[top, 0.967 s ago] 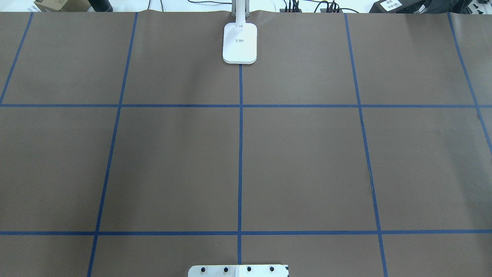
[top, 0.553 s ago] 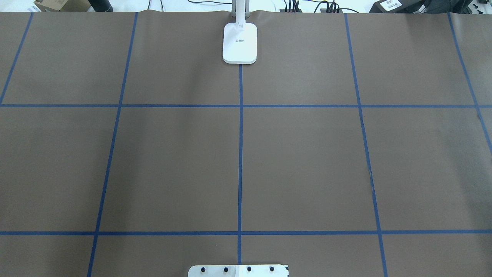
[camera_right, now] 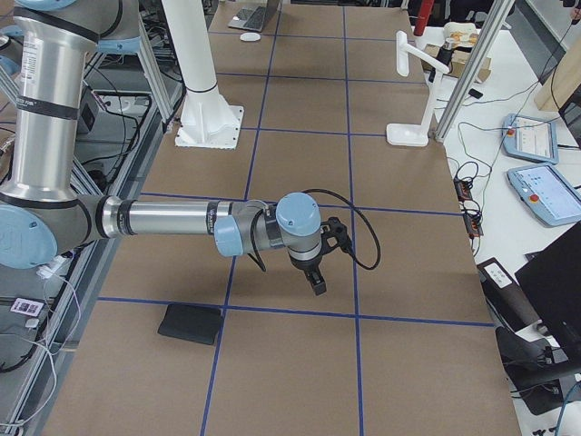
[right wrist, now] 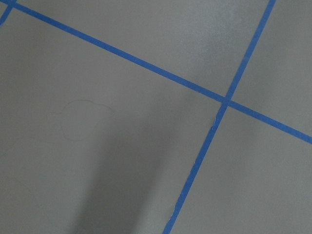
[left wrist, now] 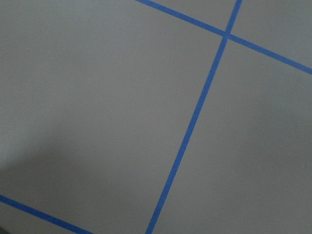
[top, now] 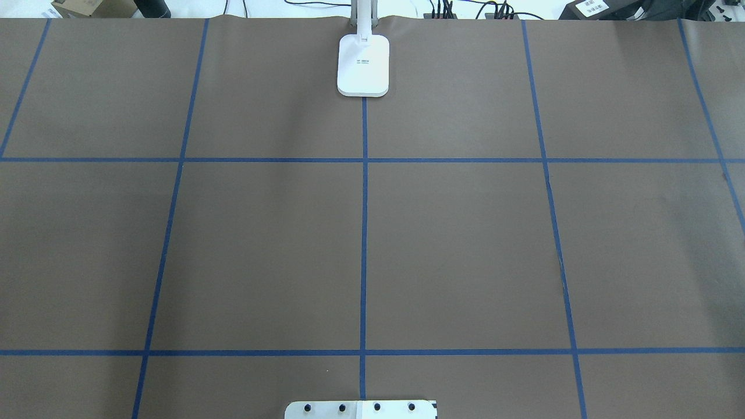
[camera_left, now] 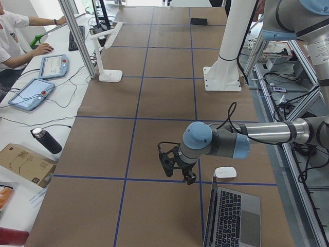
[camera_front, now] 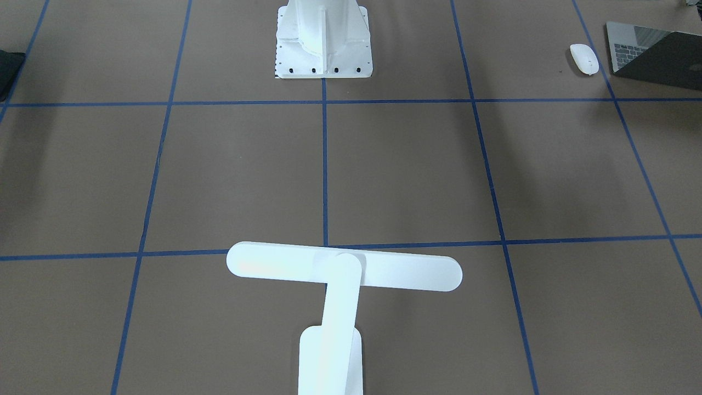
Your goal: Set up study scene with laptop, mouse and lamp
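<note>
The white lamp [camera_front: 344,266] stands at the far middle edge of the table, its base [top: 362,64] on the centre tape line. The white mouse [camera_front: 583,58] lies beside the open dark grey laptop [camera_front: 652,52] at the robot's left end. My left gripper [camera_left: 178,172] hovers over the table near the mouse [camera_left: 225,172] and laptop [camera_left: 231,216]; it is open. My right gripper [camera_right: 318,277] hovers over the table near the black mat [camera_right: 191,323]; it is open too. Both wrist views show only brown table and blue tape.
A white bolted pedestal [camera_front: 322,38] stands at the robot's side of the table. The black mat [camera_front: 8,66] lies at the right end. Blue tape lines [top: 364,233] divide the brown table. Operators' tablets [camera_left: 51,66] and a bottle [camera_left: 46,140] lie beyond the far edge.
</note>
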`<state>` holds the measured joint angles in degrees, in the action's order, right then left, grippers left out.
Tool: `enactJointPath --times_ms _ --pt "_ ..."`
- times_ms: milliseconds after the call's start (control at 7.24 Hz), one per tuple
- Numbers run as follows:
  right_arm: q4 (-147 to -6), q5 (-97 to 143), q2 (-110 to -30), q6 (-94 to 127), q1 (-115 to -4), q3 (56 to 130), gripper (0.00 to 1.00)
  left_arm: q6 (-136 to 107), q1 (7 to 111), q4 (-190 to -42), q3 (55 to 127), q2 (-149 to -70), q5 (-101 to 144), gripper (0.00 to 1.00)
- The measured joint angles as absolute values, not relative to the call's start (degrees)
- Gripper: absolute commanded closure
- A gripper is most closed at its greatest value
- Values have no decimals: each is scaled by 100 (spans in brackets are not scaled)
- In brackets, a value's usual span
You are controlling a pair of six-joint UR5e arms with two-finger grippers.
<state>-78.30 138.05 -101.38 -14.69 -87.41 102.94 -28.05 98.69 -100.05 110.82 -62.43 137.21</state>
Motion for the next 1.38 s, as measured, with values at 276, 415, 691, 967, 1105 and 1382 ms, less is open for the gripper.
enactJointPath --times_ms 276,415,691,967,1105,1382 --pt "-7842 13887 -10135 -1459 -8670 10295 0 -2834 10142 -9982 10967 -6004 13597 1" --pt "-7848 13950 -10134 -1417 -8653 10290 0 -2837 10322 -9942 10915 -5892 13576 1" --pt "-7844 14015 -10141 -1278 -8629 10288 0 -2826 10779 -9647 10934 -5772 13360 1" --pt "-7840 14055 -10158 -1250 -8623 10279 0 -2825 10964 -9498 10931 -5689 13133 1" --pt "-7838 14060 -10168 -1248 -8623 10276 0 -2884 10982 -9448 10895 -5698 13105 1" --pt "-7832 14062 -10189 -1250 -8622 10275 0 -3159 10986 -9411 10795 -5777 13114 1"
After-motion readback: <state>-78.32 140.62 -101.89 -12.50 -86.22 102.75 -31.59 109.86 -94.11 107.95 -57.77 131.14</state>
